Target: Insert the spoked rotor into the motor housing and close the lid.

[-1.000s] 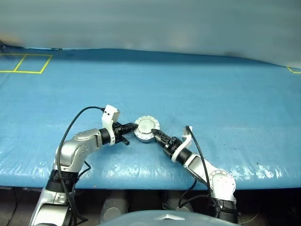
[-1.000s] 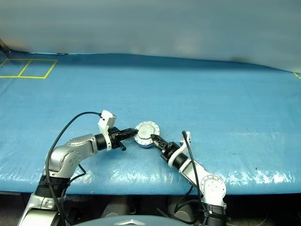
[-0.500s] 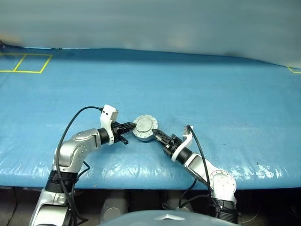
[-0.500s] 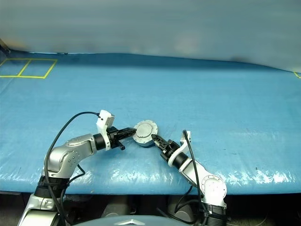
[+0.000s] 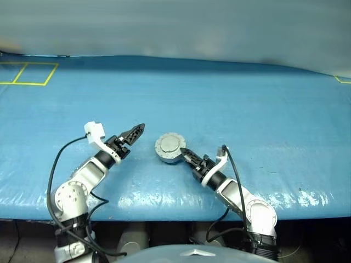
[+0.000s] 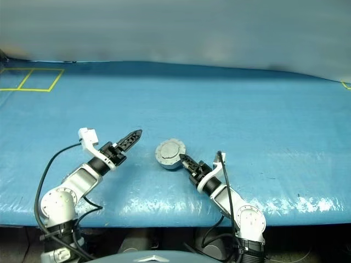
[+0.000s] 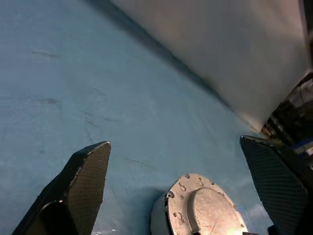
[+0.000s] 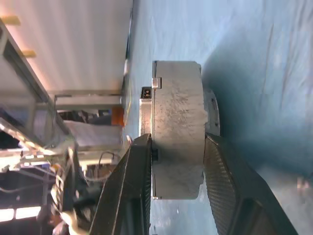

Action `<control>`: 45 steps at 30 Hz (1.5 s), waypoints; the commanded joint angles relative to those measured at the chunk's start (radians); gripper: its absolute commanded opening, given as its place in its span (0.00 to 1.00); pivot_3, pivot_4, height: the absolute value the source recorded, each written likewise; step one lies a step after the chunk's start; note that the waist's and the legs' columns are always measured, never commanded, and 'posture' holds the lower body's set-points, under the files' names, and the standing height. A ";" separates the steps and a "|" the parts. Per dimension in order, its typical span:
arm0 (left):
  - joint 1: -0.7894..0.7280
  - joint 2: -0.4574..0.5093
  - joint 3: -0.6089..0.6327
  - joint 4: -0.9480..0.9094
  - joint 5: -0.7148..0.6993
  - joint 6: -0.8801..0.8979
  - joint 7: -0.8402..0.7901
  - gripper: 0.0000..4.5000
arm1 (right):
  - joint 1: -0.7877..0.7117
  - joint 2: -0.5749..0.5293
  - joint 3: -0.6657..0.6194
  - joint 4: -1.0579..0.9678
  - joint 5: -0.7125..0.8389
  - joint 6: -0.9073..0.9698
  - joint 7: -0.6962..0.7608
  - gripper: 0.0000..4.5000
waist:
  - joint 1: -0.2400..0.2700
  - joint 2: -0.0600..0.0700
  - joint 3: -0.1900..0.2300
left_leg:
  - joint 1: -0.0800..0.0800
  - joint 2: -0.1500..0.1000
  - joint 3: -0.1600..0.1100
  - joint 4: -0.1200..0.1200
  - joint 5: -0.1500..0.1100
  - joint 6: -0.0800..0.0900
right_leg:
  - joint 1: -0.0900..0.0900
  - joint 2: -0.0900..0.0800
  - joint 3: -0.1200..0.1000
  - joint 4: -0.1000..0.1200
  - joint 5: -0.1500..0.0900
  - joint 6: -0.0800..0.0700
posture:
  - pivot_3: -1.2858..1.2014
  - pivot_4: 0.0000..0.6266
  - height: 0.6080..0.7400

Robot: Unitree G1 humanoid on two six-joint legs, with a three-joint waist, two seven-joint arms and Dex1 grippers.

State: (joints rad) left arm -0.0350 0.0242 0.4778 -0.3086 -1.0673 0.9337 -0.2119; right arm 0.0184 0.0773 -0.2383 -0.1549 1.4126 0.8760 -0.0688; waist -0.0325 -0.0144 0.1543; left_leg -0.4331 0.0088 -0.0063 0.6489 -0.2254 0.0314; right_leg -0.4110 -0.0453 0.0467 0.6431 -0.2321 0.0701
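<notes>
Head views: motor housing is held by the right tool just above the blue surface near the front edge, between the two arms, with the lid down on top of it, plain grey face and raised centre circle up. No spoked rotor lying loose on the surface, so my read is it's inside and the close step is basically done. Left tool is off to the side, clear of the housing, touching nothing. Right tool is right at the housing's near edge. Left wrist view: fingers spread wide, nothing between them, lidded housing ahead and apart. Right wrist view: right tool pinches the housing across its thickness, one finger on the top face and one underneath; lid looks flush, a small tab at the seam, no obvious gap. Left to do, as I judge it: keep hold of the housing with the right, bring the left in to grip it too.
</notes>
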 commanded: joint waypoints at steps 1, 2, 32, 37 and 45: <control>0.040 -0.051 0.040 -0.060 -0.192 -0.029 0.069 1.00 | -0.064 0.037 -0.005 -0.046 0.097 -0.037 0.003 0.26 | 0.004 -0.001 0.001 | -0.001 0.000 -0.001 0.001 0.000 0.000 | 0.000 0.000 -0.001 0.000 0.000 0.000 | 0.52 0.24 1.00; 0.066 -0.081 0.041 -0.067 -0.241 -0.043 0.091 1.00 | -0.081 0.039 -0.001 -0.047 0.106 -0.043 0.000 0.26 | 0.004 0.000 0.001 | -0.001 0.001 -0.001 0.002 0.000 0.000 | 0.000 0.001 -0.001 0.000 0.000 0.000 | 0.52 0.24 1.00; 0.143 -0.138 -0.289 0.036 -0.518 -0.263 0.111 1.00 | -0.114 0.017 0.217 -0.156 0.259 -0.077 -0.089 0.26 | 0.002 0.000 0.001 | 0.000 0.000 0.001 0.003 0.001 0.000 | 0.001 0.003 0.001 0.001 -0.002 -0.006 | 0.52 0.24 1.00; 0.134 -0.134 -0.312 0.037 -0.538 -0.269 0.099 1.00 | -0.093 0.004 0.242 -0.158 0.258 -0.064 -0.100 0.26 | 0.002 0.000 0.001 | 0.000 0.000 0.001 0.003 0.001 0.000 | 0.001 0.003 0.001 0.001 -0.002 -0.006 | 0.52 0.24 1.00; 0.177 -0.121 -0.328 0.014 -0.552 -0.259 0.109 1.00 | -0.083 -0.004 0.248 -0.143 0.249 -0.065 -0.099 0.26 | -0.001 0.000 0.001 | 0.000 0.000 0.000 0.003 0.001 0.000 | 0.001 0.003 0.001 0.001 -0.002 -0.006 | 0.52 0.24 1.00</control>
State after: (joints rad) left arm 0.1325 -0.0674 0.1874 -0.2429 -1.5970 0.6597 -0.0895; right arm -0.0532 0.0662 -0.0218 -0.2536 1.6335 0.8071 -0.1822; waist -0.0337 -0.0149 0.1549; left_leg -0.4331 0.0086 -0.0058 0.6518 -0.2248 0.0319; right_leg -0.4099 -0.0422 0.0480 0.6439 -0.2341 0.0644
